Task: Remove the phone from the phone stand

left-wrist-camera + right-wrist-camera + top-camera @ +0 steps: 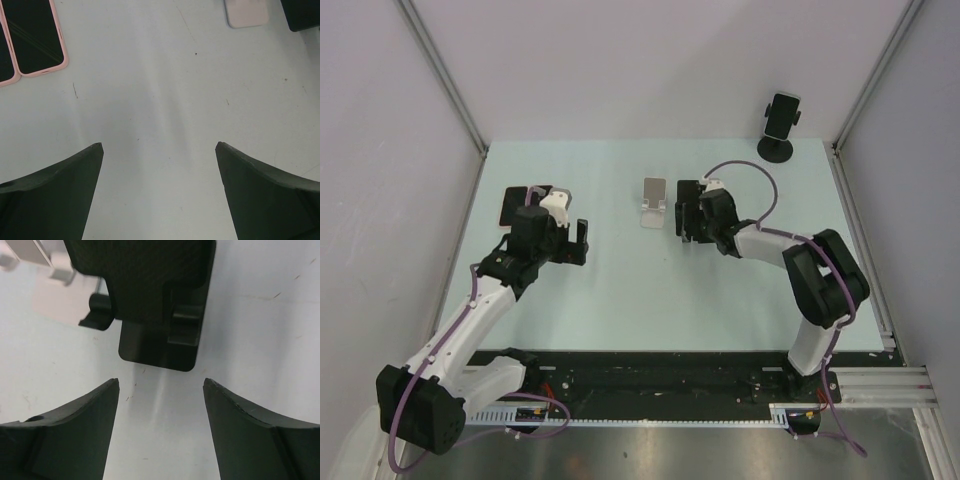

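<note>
Two phones in pink cases (37, 40), dark screens up, lie flat side by side on the table; in the top view they (515, 205) are partly hidden behind my left wrist. A white phone stand (654, 201) and a black phone stand (687, 205) sit mid-table, both empty. The black stand (160, 295) is just ahead of my right gripper (160, 382), which is open and empty. My left gripper (159, 145) is open and empty over bare table, right of the phones. A black mount (781, 118) at the back right holds a small phone-like device upright.
The white stand shows at the top edge of the left wrist view (246, 12) and in the top left of the right wrist view (40, 270). Grey walls enclose the table on three sides. The mount's round base (776, 150) sits near the back right corner.
</note>
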{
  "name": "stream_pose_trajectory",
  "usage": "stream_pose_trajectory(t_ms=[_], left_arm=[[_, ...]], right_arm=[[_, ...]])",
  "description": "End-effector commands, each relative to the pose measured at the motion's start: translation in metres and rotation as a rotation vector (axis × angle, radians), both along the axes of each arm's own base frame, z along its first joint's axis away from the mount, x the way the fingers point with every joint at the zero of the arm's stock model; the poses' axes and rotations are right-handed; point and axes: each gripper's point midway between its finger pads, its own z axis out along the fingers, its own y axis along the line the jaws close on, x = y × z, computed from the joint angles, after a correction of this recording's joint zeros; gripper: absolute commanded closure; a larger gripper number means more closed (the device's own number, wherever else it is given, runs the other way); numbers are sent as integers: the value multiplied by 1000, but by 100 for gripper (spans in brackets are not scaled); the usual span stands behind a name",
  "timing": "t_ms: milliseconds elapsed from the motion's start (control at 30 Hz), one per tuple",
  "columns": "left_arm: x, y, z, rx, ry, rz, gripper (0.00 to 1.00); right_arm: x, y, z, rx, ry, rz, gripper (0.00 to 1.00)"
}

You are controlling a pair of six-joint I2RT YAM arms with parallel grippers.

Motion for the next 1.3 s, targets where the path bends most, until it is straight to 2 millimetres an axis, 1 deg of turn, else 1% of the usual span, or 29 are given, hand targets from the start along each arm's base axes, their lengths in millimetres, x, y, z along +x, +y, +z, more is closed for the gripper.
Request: stream_pose_trajectory(t_ms=[0, 133, 233, 300, 433, 533, 633, 667, 733, 867, 1000, 1033, 1067, 1100, 1133, 1200, 1233, 1267], left_arm=[[3, -6, 14, -19, -58, -30, 0], [2, -7, 14, -23, -57, -35, 0], [2, -8, 14, -24, -55, -37, 0], [3, -7, 13, -22, -56, -37, 0], [3, -7, 12, -21, -51, -33, 0], [3, -7, 11, -20, -48, -33, 0], [3, -7, 12, -19, -50, -36, 0], [3, -7, 11, -19, -50, -34, 0], [3, -7, 12, -21, -51, -33, 0], [3, -8, 12, -22, -49, -36, 0], [3, -7, 13, -22, -53, -37, 0], [2, -7, 14, -22, -56, -37, 0], [3, -7, 14, -24, -57, -36, 0], [3, -7, 14, -25, -58, -36, 0], [2, -7, 14, -26, -58, -35, 0], [2, -7, 16, -27, -62, -35, 0], [2, -7, 15, -27, -61, -35, 0], [2, -8, 16, -26, -62, -37, 0]], right_arm=[[7, 7, -19, -24, -20, -71, 28], [6, 11, -35, -36, -6, -74, 33], [8, 18, -40, -28, -14, -65, 36], [10, 19, -43, -30, -20, -62, 36], [16, 29, -49, -18, -27, -45, 37], [20, 34, -47, -7, -38, -36, 38], [22, 39, -40, 7, -52, -32, 38], [22, 42, -34, 18, -58, -28, 38], [19, 47, -29, 26, -61, -6, 38], [13, 50, -17, 48, -52, 18, 37], [6, 48, 13, 58, -70, 42, 35], [8, 45, 32, 81, -95, 42, 35], [8, 42, 43, 88, -112, 43, 34], [8, 36, 51, 89, -118, 37, 34], [11, 27, 72, 106, -155, 27, 33], [14, 14, 87, 103, -183, 17, 29], [15, 7, 103, 118, -213, 14, 28], [23, -11, 110, 119, -229, -20, 25]])
